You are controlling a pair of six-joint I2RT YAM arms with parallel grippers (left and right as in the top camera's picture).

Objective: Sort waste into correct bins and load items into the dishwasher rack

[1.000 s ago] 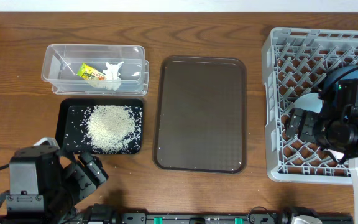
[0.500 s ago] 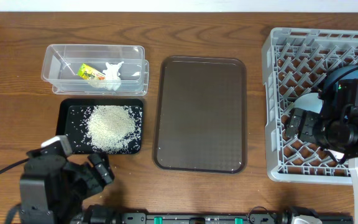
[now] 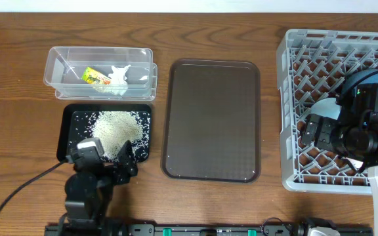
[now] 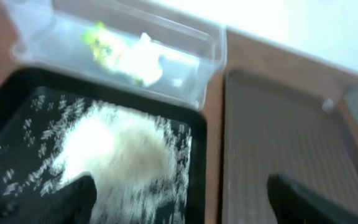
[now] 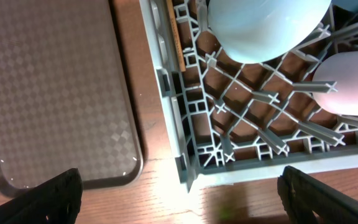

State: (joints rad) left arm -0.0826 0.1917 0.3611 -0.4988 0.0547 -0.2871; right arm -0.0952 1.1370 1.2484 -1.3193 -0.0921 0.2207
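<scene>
A heap of white rice (image 3: 115, 133) (image 4: 117, 149) lies in the black tray (image 3: 67, 128) (image 4: 194, 162). Behind it the clear tub (image 3: 100, 72) (image 4: 210, 56) holds the yellow-green wrapper (image 3: 96, 77) (image 4: 101, 40) and crumpled white paper (image 3: 120, 75) (image 4: 145, 62). My left gripper (image 3: 108, 156) (image 4: 182, 199) hangs open over the tray's front edge, empty. My right gripper (image 3: 315, 133) (image 5: 179, 199) is open and empty over the front left corner of the dishwasher rack (image 3: 294, 52) (image 5: 191, 124). In the rack sit a light-blue bowl (image 5: 266, 25), a pink cup (image 5: 350, 74) and a chopstick (image 5: 174, 37).
A large brown serving tray (image 3: 212, 118) (image 4: 278, 124) (image 5: 48, 93) lies between the black tray and the rack. The table's front edge runs just below both arms.
My left arm has swung from the front left corner rightward and forward to the black tray's front edge, jaws still open. The right arm has not moved.
</scene>
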